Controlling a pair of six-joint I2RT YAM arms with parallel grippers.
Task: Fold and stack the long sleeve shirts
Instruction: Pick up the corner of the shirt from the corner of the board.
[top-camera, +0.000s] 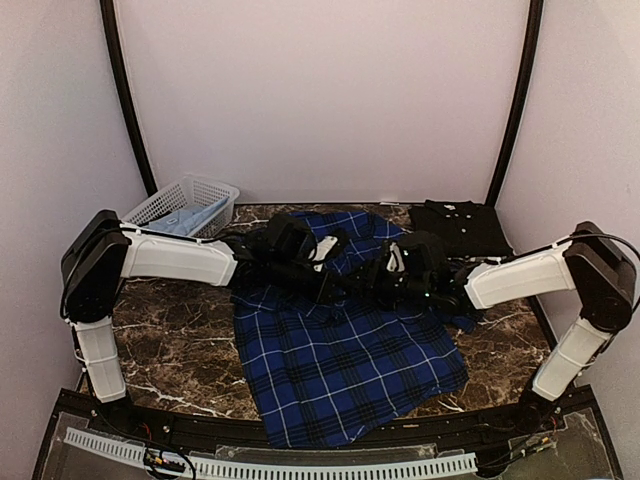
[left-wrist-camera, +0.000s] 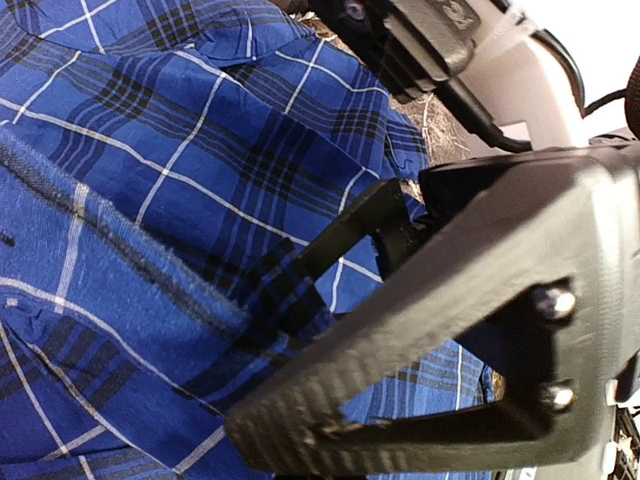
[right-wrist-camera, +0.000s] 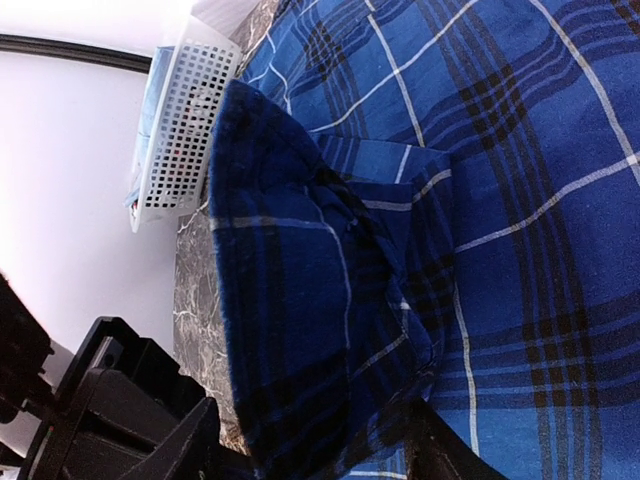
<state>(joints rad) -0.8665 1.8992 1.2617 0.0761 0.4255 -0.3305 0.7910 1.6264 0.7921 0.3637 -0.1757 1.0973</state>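
High rear view over table (top-camera: 170, 340), both wrist views close on plaid shirt (top-camera: 340, 370)

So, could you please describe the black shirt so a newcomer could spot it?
On the dark marble table, look to the far right corner. The black shirt lies there folded flat; unlike the blue plaid shirt spread out beside it, it is plain and compact.

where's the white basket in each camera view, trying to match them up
top external: white basket sits at the far left corner of the table.
left wrist: not in it.
right wrist: upper left, seen side-on behind a raised fold of cloth.
shared landmark: the plaid shirt shows in all three views.
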